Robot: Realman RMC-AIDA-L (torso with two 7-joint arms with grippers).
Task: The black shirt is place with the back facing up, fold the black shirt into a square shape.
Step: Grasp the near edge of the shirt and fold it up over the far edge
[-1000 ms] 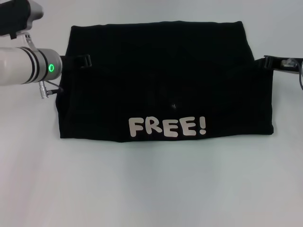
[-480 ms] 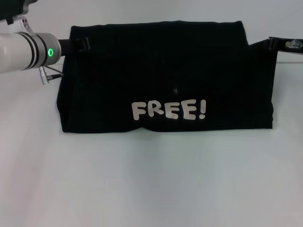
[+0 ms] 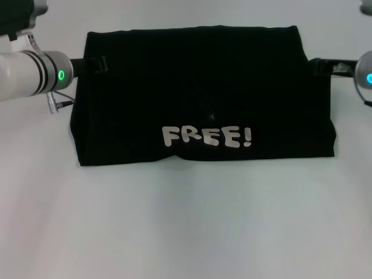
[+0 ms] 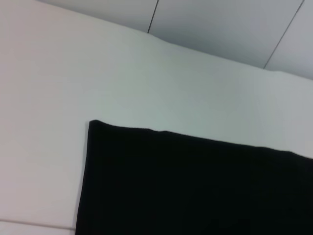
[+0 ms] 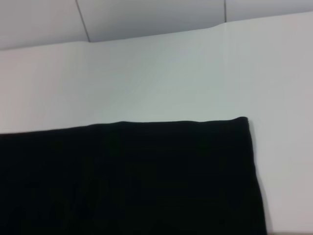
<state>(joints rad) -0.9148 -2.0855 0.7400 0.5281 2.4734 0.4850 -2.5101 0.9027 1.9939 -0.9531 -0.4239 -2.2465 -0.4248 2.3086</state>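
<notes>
The black shirt (image 3: 197, 87) lies across the far half of the white table (image 3: 186, 226). Its near part is folded over, so the cream "FREE!" print (image 3: 207, 136) faces up near the front fold. My left gripper (image 3: 97, 63) is at the shirt's left edge, dark fingers closed on the turned-over layer. At the right edge, my right gripper (image 3: 319, 64) holds the same layer. Both wrist views show only a far corner of the shirt (image 4: 195, 186) (image 5: 127, 176) on the table; no fingers appear there.
White table surface stretches in front of the shirt and on both sides. Grey wall panels (image 4: 220, 29) rise behind the table's far edge (image 5: 146, 36).
Both grippers carried the folded layer away from me, and the print moved farther back with it. In the last half second the right gripper shifted inward and the print stayed put.
</notes>
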